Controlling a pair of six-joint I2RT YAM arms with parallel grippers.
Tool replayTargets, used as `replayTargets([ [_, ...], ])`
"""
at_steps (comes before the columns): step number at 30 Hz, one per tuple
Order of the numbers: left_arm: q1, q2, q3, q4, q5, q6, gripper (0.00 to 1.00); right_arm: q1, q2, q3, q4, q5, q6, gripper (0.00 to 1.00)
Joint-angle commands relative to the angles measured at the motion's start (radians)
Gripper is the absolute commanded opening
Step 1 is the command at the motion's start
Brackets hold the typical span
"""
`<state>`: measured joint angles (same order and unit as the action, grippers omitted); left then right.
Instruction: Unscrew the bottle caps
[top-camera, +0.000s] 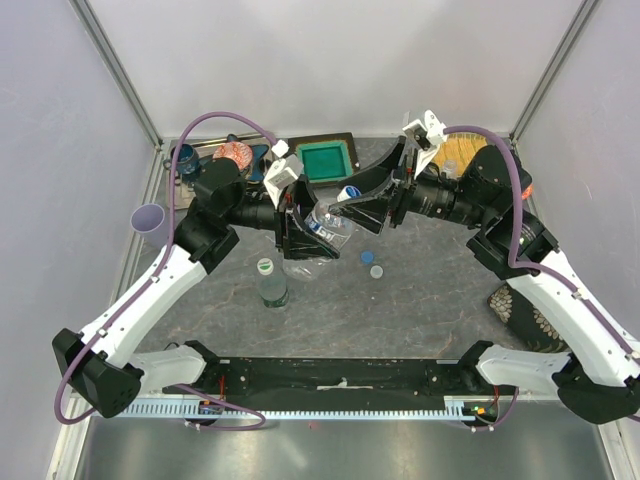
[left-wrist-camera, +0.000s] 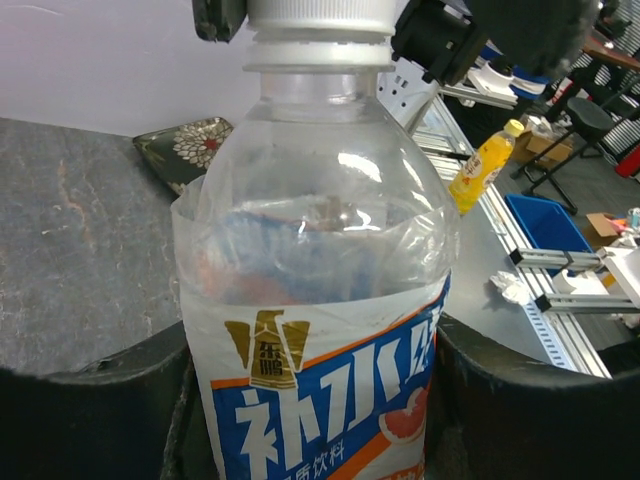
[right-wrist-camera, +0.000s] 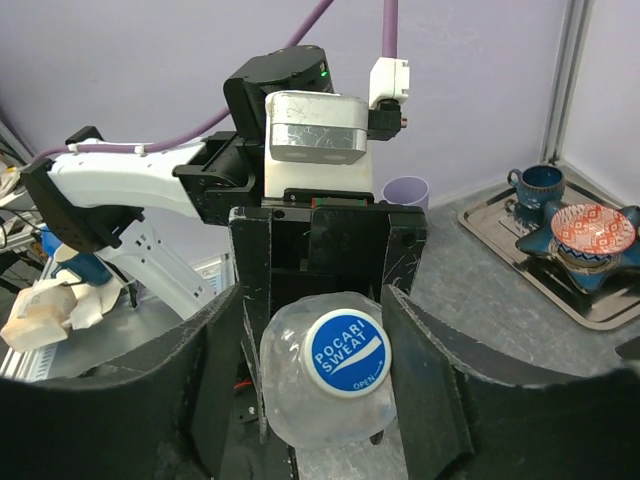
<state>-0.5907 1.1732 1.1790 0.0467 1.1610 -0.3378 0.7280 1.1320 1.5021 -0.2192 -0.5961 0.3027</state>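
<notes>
The left tool (left-wrist-camera: 312, 335) is clamped on the body of a clear plastic bottle with a blue, white and orange label (left-wrist-camera: 320, 230). It holds the bottle off the grey stone-look surface (top-camera: 420, 300), above its middle. The bottle is tilted, its neck pointing toward the far right corner. One dark finger (left-wrist-camera: 90, 420) presses on each side of the label.

The round blue-and-white screw cap (right-wrist-camera: 348, 352) sits on that bottle's neck and faces the right wrist camera. The right tool (top-camera: 350, 198) is around the cap with its jaws apart. One black finger (right-wrist-camera: 215, 380) stands on either side of the cap, with a gap between only the left-hand finger and the cap's rim. The right-hand finger is close to the bottle's shoulder, and I cannot tell whether it touches there.

On the surface, just right of the middle and nearer than the held bottle, lie a small round blue cap (top-camera: 367, 256) and a small round pale grey-white cap (top-camera: 376, 271). They are just beside each other.

Left of the middle, toward the near edge, a clear plastic bottle with a green label (top-camera: 271, 290) stands upright. Its green-and-white cap (top-camera: 265, 266) is on it.

A lilac plastic cup (top-camera: 150, 222) stands at the left edge. In the far left corner a dark tray (right-wrist-camera: 560, 290) carries a red-patterned bowl (right-wrist-camera: 593, 230) and a dark blue cup (right-wrist-camera: 540, 185). A square green tray (top-camera: 325, 160) lies at the far edge.
</notes>
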Motion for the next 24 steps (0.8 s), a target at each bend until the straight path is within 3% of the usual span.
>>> replayTargets([
  [1, 0.014, -0.014, 0.024, -0.041, -0.095, 0.057, 0.51, 0.021, -0.005, 0.063, -0.005, 0.024, 0.018, 0.66],
  [5, 0.014, -0.017, 0.022, -0.041, -0.098, 0.066, 0.51, 0.019, 0.015, 0.092, -0.02, 0.093, 0.033, 0.74],
  [11, 0.014, -0.023, 0.021, -0.041, -0.1, 0.072, 0.51, 0.021, 0.046, 0.132, -0.052, 0.139, 0.039, 0.79],
  [21, 0.011, -0.03, 0.013, -0.041, -0.107, 0.077, 0.52, 0.019, 0.06, 0.127, -0.06, 0.177, 0.046, 0.78],
  [24, 0.011, -0.035, 0.002, -0.041, -0.138, 0.082, 0.52, 0.021, 0.054, 0.107, -0.065, 0.261, 0.047, 0.79],
])
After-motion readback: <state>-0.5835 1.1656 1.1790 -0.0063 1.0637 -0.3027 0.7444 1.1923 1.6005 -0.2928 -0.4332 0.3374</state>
